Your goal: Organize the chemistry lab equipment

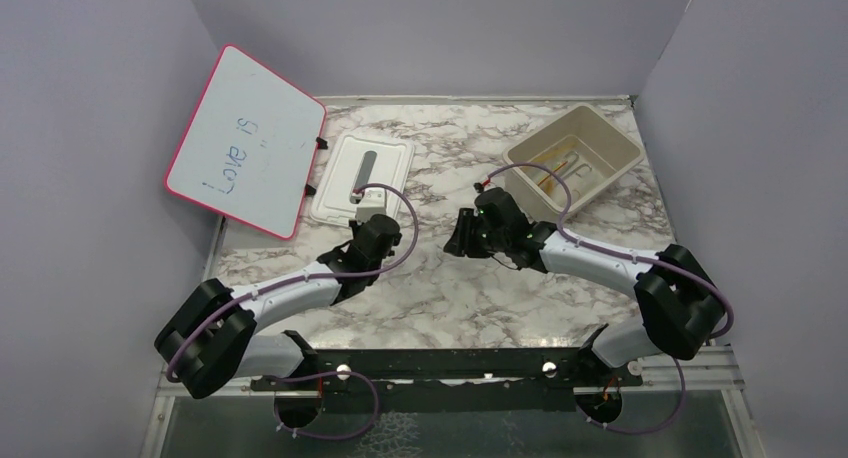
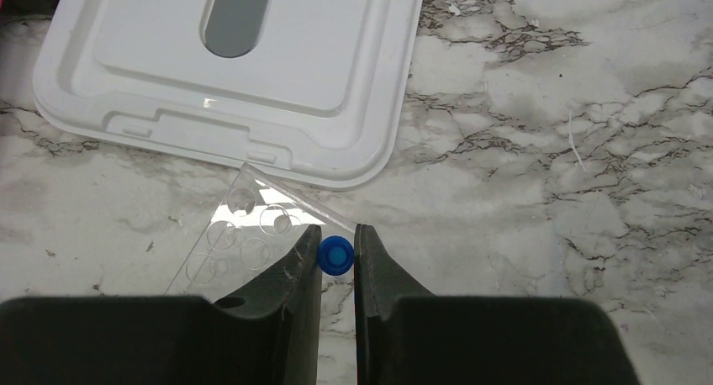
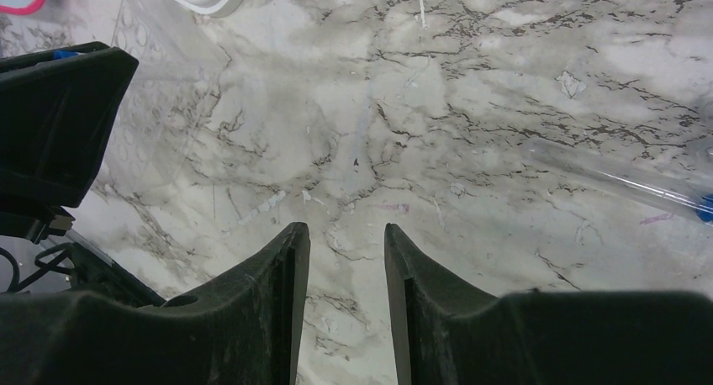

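Whiteboard [image 1: 245, 143] scrawl upside down but readable; left tool [image 2: 338, 235] pinches blue cap [image 2: 336, 256]; right tool [image 3: 346, 238] parted above marble table [image 3: 504, 108].

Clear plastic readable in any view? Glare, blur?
Left wrist: rack shows only as faint edges and rings; blue cap crisp in the left tool. Right wrist: clear tube low contrast on the marble. Top external: evenly lit, no glare, clear plastic not discernible.
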`<state>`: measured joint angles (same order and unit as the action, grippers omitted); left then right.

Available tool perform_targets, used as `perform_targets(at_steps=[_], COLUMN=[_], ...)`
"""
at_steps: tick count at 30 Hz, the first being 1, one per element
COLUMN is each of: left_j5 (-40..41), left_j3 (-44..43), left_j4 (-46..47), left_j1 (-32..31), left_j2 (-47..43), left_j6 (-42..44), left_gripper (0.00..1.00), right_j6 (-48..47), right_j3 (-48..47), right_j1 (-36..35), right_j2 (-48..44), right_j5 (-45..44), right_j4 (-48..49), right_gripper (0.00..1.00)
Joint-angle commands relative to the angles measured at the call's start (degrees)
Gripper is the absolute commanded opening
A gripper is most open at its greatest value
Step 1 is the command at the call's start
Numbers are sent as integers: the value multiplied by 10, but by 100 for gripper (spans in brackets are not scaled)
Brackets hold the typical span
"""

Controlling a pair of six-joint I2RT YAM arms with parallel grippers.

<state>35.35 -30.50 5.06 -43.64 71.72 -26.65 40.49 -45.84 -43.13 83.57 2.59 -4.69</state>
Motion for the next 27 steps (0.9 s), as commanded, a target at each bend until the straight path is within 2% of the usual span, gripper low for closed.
perform_targets(at_steps=[1, 9, 19, 21, 25, 27], left_j5=[10, 18, 35, 33, 36, 38], left_j3=[9, 40, 50, 49, 30, 2], left_j4=[43, 101, 108, 106, 68, 26], left_j1=[-4, -9, -21, -21, -21, -20], left_j2=[3, 8, 24, 23, 5, -7], left_j6=[6, 25, 25, 24, 4, -3], left_gripper=[13, 14, 18, 26, 55, 64], right_j6=[2, 1, -2, -2, -3, -3], right_j3=[6, 11, 10, 9, 3, -1], right_j1=[-3, -2, -1, -1, -1, -1], right_j2=[-18, -27, -33, -33, -38, -42], right_j5=[-22, -24, -44, -47, -55, -61], right_j4=[-12, -17, -23, -27, -38, -45], right_gripper=[42, 42, 42, 42, 42, 43])
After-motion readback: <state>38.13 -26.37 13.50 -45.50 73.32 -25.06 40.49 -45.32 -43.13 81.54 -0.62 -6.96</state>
